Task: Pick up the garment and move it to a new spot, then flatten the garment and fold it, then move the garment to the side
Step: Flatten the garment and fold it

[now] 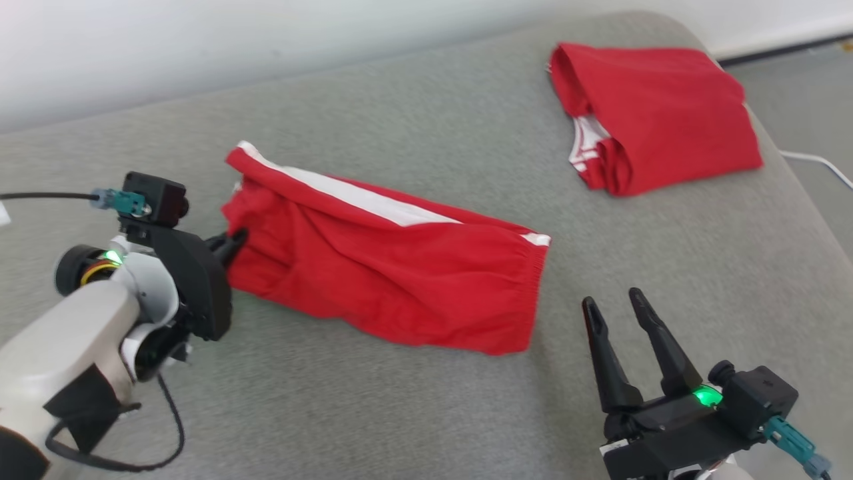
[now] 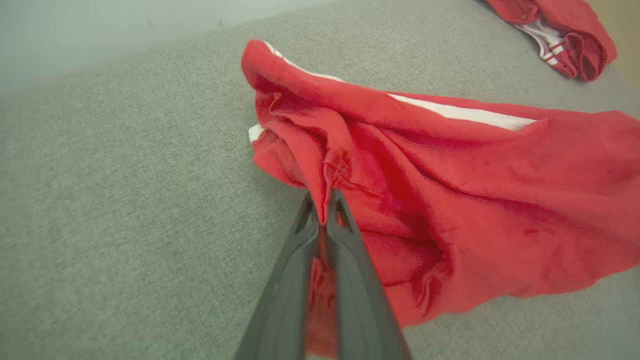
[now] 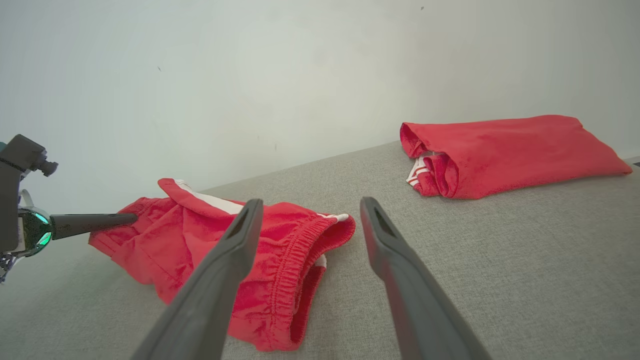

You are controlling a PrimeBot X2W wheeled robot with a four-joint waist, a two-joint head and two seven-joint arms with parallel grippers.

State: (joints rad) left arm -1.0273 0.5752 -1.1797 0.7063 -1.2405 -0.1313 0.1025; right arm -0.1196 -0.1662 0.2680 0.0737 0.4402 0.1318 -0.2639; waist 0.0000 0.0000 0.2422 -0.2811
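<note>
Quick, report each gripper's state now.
Left gripper: shut on the red shorts, pinching their edge.
Right gripper: open, holding nothing.

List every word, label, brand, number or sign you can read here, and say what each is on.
None: there is no text to read in these pictures.
The red garment carries only a plain white stripe.
The folded red garment shows white bands, no lettering.
The left tool and right tool bear no markings that can be read.

Red garment (image 1: 393,273): soft matt cloth, creased. Grey surface (image 1: 413,407): coarse woven fabric. Fingers (image 3: 210,295): matt plastic.
</note>
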